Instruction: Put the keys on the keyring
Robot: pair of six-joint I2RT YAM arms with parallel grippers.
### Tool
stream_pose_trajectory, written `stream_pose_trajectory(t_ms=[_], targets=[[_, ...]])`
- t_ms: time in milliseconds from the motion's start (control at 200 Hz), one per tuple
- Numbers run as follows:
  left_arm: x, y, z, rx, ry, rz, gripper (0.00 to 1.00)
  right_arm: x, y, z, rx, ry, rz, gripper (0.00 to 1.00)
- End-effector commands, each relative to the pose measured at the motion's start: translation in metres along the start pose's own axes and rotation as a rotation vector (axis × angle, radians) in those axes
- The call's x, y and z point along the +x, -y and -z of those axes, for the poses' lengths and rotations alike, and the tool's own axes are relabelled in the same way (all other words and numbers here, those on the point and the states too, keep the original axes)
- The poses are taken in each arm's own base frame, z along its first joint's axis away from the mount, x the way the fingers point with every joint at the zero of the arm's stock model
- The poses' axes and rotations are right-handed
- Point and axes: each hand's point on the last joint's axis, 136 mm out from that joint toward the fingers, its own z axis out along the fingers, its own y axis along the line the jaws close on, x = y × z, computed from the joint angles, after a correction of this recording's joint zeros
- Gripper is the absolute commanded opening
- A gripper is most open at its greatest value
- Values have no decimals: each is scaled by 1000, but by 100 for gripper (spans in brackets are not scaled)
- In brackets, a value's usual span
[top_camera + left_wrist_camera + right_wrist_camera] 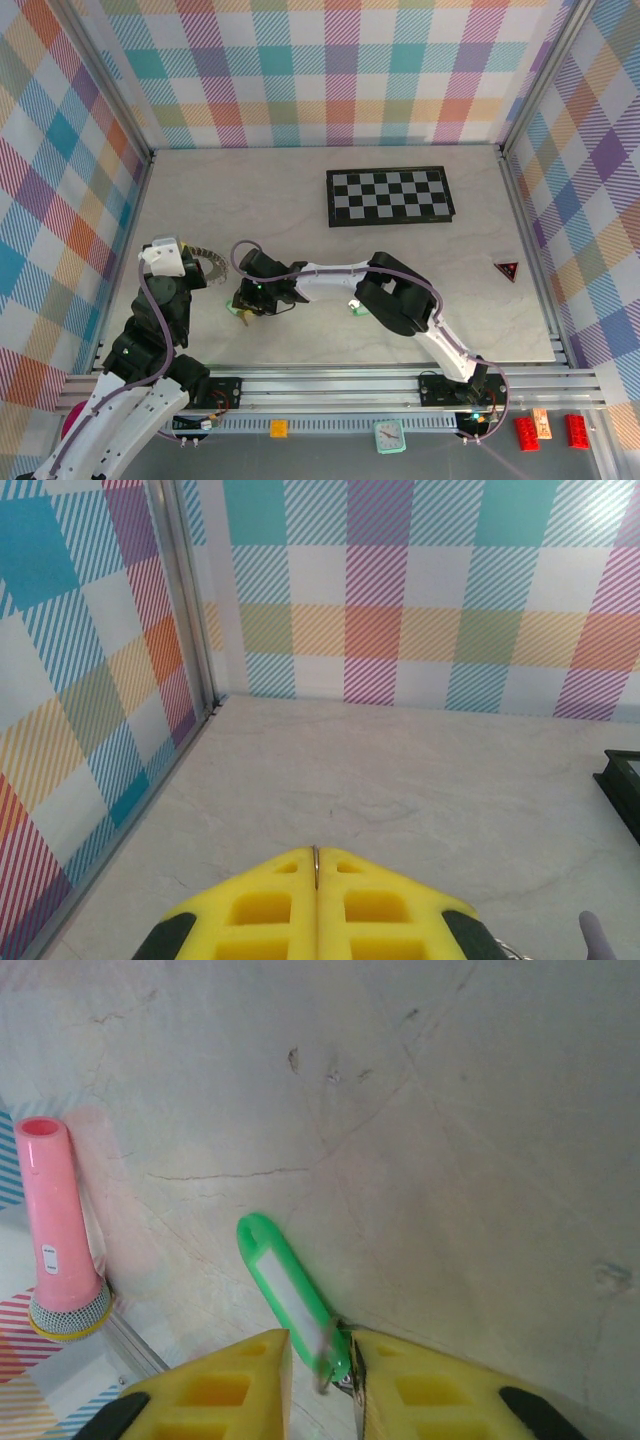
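Key (285, 1280) lies on the tabletop (450, 1110), right gripper (322, 1340) straddling its tip, jaws not pinching yet. Left gripper (316, 855) is clamped on the keyring (216, 262). Close centered so it won't twist.

Glossy green plastic heads the key (288, 1285); the desk (450, 1110) is matt, veined stone; right end effector (322, 1338) matt yellow plastic; keyring (212, 265) dull beaded metal.

Right tool (320, 1340): yellow fingers (225, 1380) apart around green key (282, 1282) | bench (450, 1110): pale marbled | pink cylinder (55, 1230) at left edge
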Motion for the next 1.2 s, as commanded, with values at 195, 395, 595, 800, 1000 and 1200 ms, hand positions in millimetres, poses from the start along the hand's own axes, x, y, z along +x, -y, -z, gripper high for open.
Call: stream_pose_trajectory(t_ms=[195, 395, 595, 800, 1000, 1200], targets=[[-19, -4, 6, 5, 52, 36, 0, 5, 3, -4, 42, -4, 6, 7], [-21, -2, 7, 20, 52, 37, 0, 4, -2, 14, 50, 25, 74, 0], [-19, 23, 7, 153, 37, 18, 0, 13, 25, 76, 119, 52, 224, 0], [7, 90, 7, 482, -62, -19, 0, 20, 81, 146, 201, 62, 463, 0], [33, 149, 15, 776, -188, -19, 0, 22, 109, 182, 145, -70, 570, 0], [56, 189, 31, 1028, -233, -26, 0, 18, 115, 188, 51, -167, 554, 0]])
